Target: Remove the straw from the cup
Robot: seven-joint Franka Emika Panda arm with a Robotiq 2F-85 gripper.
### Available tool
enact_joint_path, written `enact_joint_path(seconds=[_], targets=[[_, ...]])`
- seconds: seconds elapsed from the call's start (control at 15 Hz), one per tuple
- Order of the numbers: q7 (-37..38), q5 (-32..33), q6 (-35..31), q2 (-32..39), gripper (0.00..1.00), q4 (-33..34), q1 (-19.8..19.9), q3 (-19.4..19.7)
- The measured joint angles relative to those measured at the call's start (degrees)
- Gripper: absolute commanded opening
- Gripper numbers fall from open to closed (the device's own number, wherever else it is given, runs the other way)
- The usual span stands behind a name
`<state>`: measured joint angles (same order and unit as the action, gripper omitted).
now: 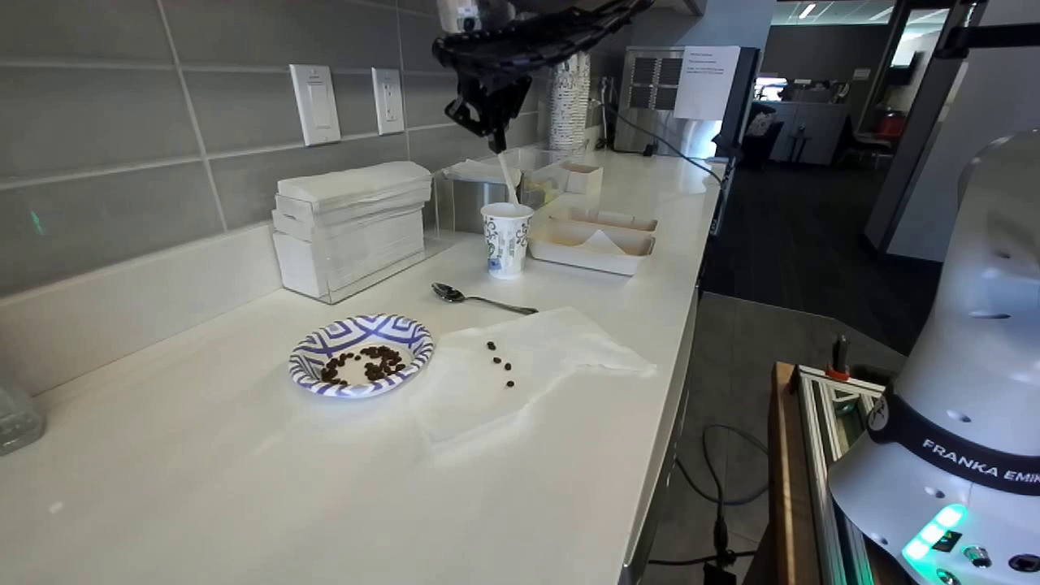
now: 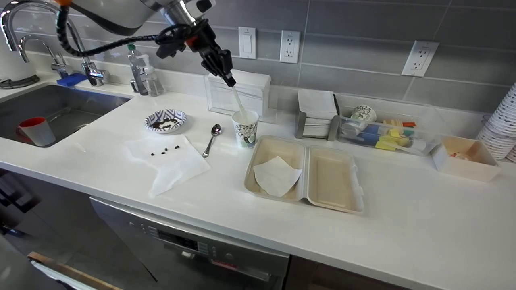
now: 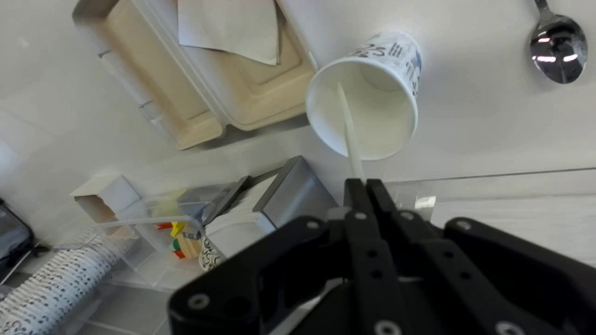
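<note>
Above the cup (image 2: 246, 133), your claw (image 3: 365, 183) pinches the straw (image 3: 348, 123) by its upper end.
Lower end is inside; if you pull sideways before it clears, the cup may tip.

– In the wrist view, which part of the straw (image 3: 350, 130) is hidden?
– Its upper end, by the gripper (image 3: 365, 182).
– And the spoon (image 3: 558, 49) there?
– The top edge cuts its handle.
– And the notice (image 1: 707, 81)?
– Its text is too small for me.
</note>
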<state>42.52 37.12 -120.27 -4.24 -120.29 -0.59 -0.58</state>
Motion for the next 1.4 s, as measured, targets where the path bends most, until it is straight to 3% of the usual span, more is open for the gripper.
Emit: enact_joint_path(seconds=[0.33,0.6,1.13,1.4], targets=[[1.65,2.32,4.23,-7.49,0.01,-1.00,-0.06,-3.67],[1.67,2.17,12.25,-10.66,0.01,-1.87,-0.50,-7.52],[1.86,-4.48,29.64,-8.40,0.01,-2.92,-4.70,-13.23],[3.47,-6.21,31.57,-4.50,0.04,-2.87,-5.46,-13.66]])
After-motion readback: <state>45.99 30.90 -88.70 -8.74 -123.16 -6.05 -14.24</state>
